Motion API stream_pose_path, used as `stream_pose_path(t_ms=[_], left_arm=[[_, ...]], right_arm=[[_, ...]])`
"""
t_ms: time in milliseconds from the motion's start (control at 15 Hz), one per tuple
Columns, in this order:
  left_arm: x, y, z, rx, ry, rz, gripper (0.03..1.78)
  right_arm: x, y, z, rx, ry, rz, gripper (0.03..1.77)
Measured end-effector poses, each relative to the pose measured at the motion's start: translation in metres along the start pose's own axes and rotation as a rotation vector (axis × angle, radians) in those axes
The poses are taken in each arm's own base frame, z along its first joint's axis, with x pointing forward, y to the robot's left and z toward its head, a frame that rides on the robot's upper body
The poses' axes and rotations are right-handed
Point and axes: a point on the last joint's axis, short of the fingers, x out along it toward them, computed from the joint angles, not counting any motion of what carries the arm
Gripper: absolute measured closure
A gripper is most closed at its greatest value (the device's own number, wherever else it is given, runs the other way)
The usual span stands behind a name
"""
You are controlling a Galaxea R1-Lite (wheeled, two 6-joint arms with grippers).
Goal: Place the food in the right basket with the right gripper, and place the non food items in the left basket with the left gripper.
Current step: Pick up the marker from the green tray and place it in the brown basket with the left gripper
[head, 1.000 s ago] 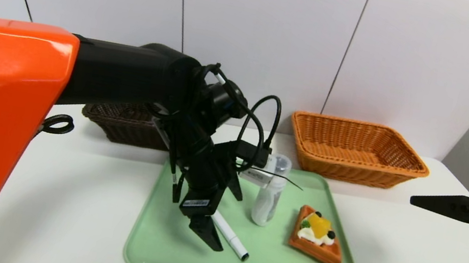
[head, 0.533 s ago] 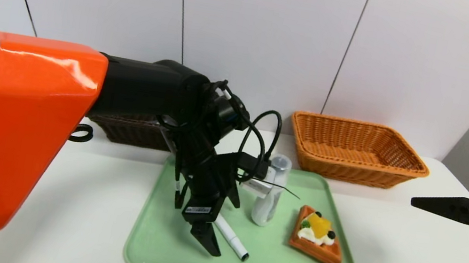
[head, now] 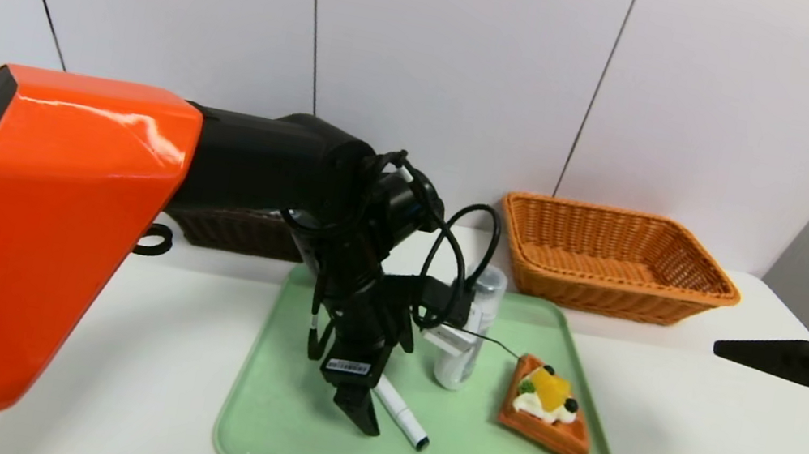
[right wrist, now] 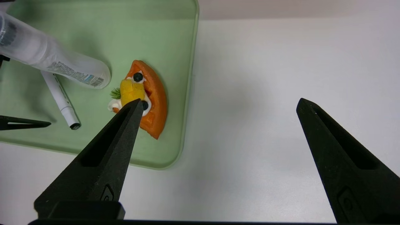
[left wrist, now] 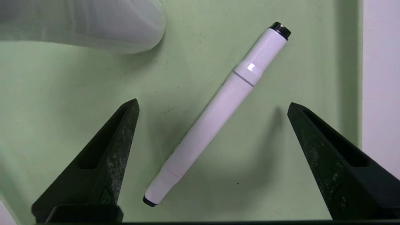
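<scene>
Over the last second the left gripper (head: 358,413) has sunk lower over the tray (head: 271,435) and drawn slightly toward its near edge — its fingers now stand wide on either side of the white marker (left wrist: 215,114), not yet touching it. That reads as the final approach for a grasp; closing across the barrel should be next. The marker lies diagonally near the middle of the tray, its capped end toward the near edge, with free tray surface on both sides for the fingers.

Just beyond it stands the clear bottle (head: 468,328), close to the wrist cable, so a lift ought to go straight up. The waffle dessert (head: 548,410) sits near the tray's right edge, untouched.

The right gripper (head: 721,347) hangs wide open over the table's right edge, idle. At the far edge, the orange basket (head: 616,262) stands clear; the dark basket (head: 240,228) is partly hidden behind the left arm.
</scene>
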Motion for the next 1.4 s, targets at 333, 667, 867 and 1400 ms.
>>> stream_pose_path(t_ms=[333, 667, 867, 1400], left_arm=[[0.0031, -0.0014, 0.0014, 0.002, 0.008, -0.011, 0.12], [0.0027, -0.0027, 0.0007, 0.003, 0.011, -0.021, 0.12], [0.0005, -0.0055, 0.0003, 0.0, 0.02, -0.037, 0.12], [0.0014, -0.0088, -0.0018, 0.003, 0.029, -0.053, 0.12]], right_arm=[[-0.0003, -0.0017, 0.0003, 0.007, -0.001, 0.007, 0.1], [-0.0007, -0.0034, 0.0005, 0.013, -0.002, 0.015, 0.1], [-0.0004, -0.0035, 0.0006, 0.014, -0.001, 0.017, 0.1], [0.0008, -0.0034, 0.0015, 0.012, 0.0, 0.02, 0.1]])
